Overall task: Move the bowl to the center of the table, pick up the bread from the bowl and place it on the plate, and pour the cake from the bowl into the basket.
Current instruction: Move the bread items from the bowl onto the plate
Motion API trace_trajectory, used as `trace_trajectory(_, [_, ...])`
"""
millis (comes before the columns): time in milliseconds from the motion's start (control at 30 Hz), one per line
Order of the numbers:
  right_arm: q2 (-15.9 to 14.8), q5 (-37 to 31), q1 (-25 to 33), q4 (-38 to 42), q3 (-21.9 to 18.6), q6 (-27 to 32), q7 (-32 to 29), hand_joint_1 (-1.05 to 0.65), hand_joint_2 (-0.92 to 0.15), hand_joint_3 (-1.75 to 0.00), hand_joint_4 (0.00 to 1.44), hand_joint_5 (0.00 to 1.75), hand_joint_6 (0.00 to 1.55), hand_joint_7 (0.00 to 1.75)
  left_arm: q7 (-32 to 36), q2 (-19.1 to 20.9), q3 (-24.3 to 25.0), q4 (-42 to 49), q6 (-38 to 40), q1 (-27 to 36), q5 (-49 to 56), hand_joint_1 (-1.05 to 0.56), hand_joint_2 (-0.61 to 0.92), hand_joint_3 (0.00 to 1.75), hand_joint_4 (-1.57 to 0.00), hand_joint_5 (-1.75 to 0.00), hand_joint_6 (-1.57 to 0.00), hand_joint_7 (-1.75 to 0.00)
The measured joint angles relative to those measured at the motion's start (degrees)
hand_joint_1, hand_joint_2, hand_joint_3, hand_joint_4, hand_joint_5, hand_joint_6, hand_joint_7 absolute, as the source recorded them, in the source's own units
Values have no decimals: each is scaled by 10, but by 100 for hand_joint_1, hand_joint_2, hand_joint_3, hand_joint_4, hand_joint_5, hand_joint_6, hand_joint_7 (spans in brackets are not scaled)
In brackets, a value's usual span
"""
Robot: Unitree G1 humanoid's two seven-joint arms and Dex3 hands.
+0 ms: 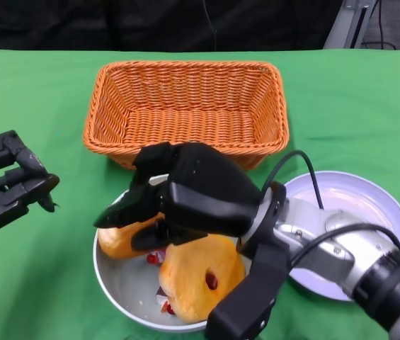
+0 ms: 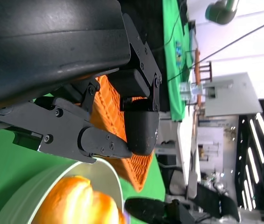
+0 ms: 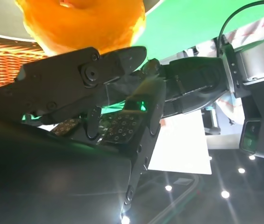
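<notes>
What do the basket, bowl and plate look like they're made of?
Basket: woven wicker or rattan, orange, with visible ribbed weave. Bowl: smooth grey-white with a slight sheen, likely plastic or ceramic. Plate: smooth, glossy pale lavender-white, plastic or glazed ceramic; the look can't settle which.

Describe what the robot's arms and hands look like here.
Both hands, left hand and right hand, are black, blocky and angular, with jointed fingers. The right forearm is silver metal with a black band, and black cables loop over its wrist.
</notes>
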Motion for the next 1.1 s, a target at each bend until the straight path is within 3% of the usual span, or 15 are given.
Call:
trace_trajectory(100, [-2,-24,21,-51,-3,44,9,-86,-88,-2,79,15,62,0,80,6,-8,-34,51,4,40,-31,91,3,-80,-151,-87,-93])
trace_trajectory(200, [-4,-40,39,-88,-6,73,15,-88,-89,-1,79,14,61,0,97,8,-12,-69,82,11,45,-35,91,2,-75,-170,-79,-119])
trace_trajectory(233, [-4,-40,44,-98,-7,76,18,-87,-90,-2,80,14,61,1,95,8,-14,-73,76,13,46,-40,91,1,-77,-165,-78,-122])
trace_trajectory(300, [-4,-39,50,-110,-9,80,23,-86,-90,-1,82,13,63,1,85,8,-14,-74,62,15,46,-43,91,0,-82,-150,-80,-113])
trace_trajectory(467, [-3,-31,63,-125,-15,87,31,-86,-89,0,83,11,64,1,103,14,-22,-63,39,15,85,-36,92,7,-84,-132,-84,-97])
trace_trajectory(567, [-3,-37,68,-137,-16,111,46,-86,-91,-1,78,7,62,0,108,21,-26,-45,18,15,99,-35,92,14,-90,-99,-93,-56])
trace_trajectory(633, [-3,-40,70,-148,-16,128,62,-85,-92,-2,75,5,61,0,105,21,-27,-33,1,15,99,-34,92,14,-91,-101,-98,-51])
trace_trajectory(733, [-3,-57,74,-178,-15,181,125,-84,-92,-4,74,4,63,1,89,16,-23,-20,-36,14,83,-26,91,3,-80,-155,-88,-108])
trace_trajectory(833, [-3,-84,85,-197,-13,237,172,-86,-92,-3,77,5,65,1,81,10,-17,-8,-66,11,74,-25,91,1,-80,-156,-86,-114])
trace_trajectory(900, [-2,-95,91,-200,-9,258,184,-86,-91,-2,79,6,65,1,79,9,-16,4,-75,9,73,-31,92,0,-80,-154,-92,-93])
trace_trajectory(967, [-2,-110,92,-202,-5,274,191,-86,-91,-1,80,5,65,1,70,9,-15,12,-84,7,71,-33,92,0,-80,-154,-94,-88])
trace_trajectory(1033, [0,-126,92,-206,2,292,199,-88,-92,-5,82,7,64,0,66,9,-15,25,-105,5,69,-28,92,12,-73,-170,-82,-128])
trace_trajectory(1067, [1,-137,92,-208,6,302,204,-88,-92,-5,83,7,64,0,66,8,-15,31,-118,4,70,-26,92,14,-72,-172,-79,-135])
trace_trajectory(1100, [2,-147,92,-208,10,311,211,-89,-92,-6,84,8,63,0,66,9,-16,36,-129,4,75,-23,92,15,-74,-167,-81,-130])
